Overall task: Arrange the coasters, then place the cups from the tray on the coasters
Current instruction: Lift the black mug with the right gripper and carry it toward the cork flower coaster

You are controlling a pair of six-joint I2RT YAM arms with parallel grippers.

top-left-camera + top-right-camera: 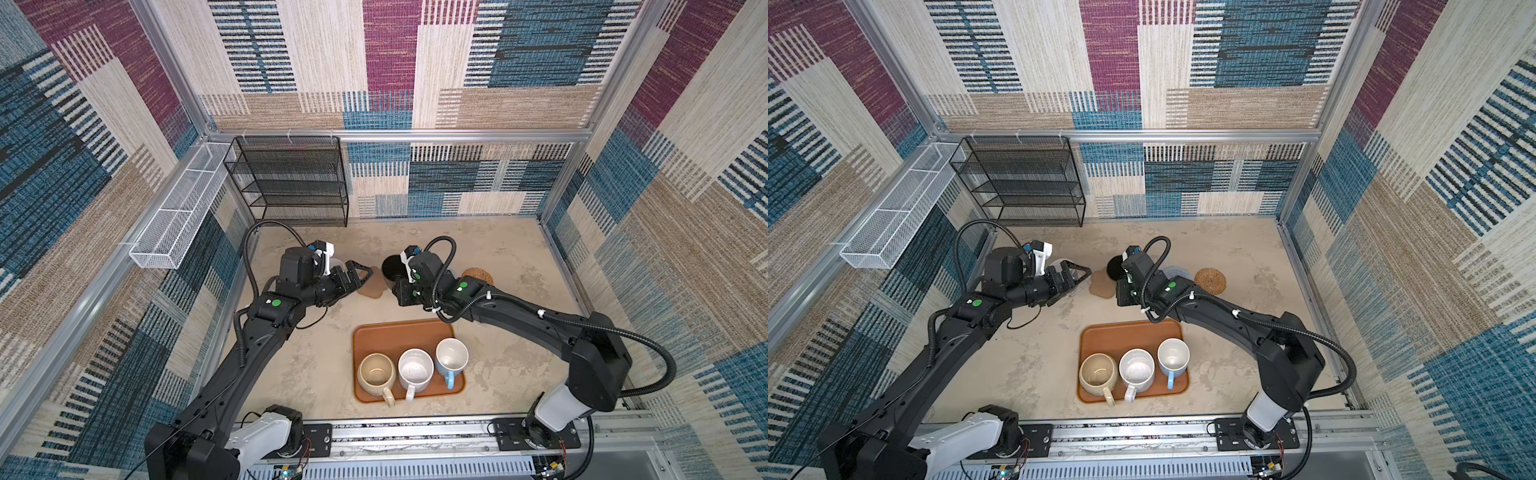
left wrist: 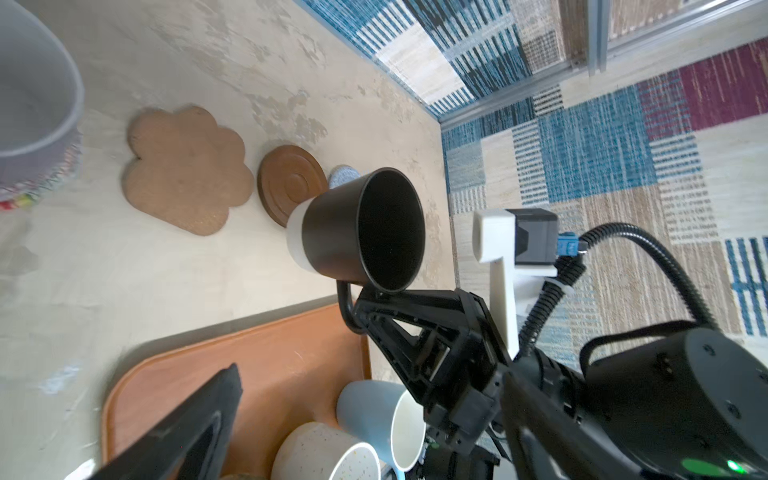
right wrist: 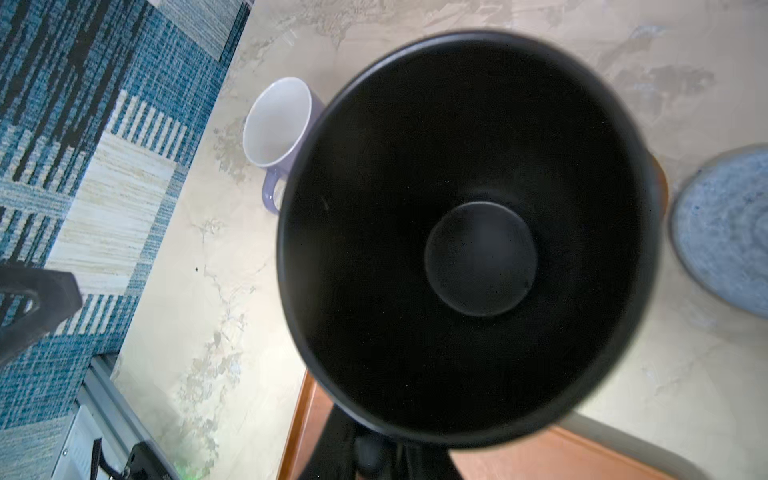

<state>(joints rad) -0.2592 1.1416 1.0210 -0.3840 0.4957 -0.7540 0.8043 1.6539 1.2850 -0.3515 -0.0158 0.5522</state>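
Mottled beige tabletop [image 1: 498,257]; right gripper [image 2: 361,307] pinches black mug [image 2: 332,237] by handle near brown wooden disc [image 2: 286,183]; left gripper [image 1: 361,277] spread wide.

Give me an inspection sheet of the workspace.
Surface: mottled beige tabletop, no spills.
Job's things: beige mug, white speckled mug, light blue mug on orange tray; lavender mug on mostly hidden fringed coaster; cork flower coaster, wooden disc coaster, light blue woven coaster, rattan coaster bare.
Clutter: nothing seen.
Grippers: left end effector open, empty; right end effector holds black mug by handle above wooden disc coaster.
Cables: thin black cable loop by left arm.
Surroundings: black mesh rack, white wire basket, fabric walls.
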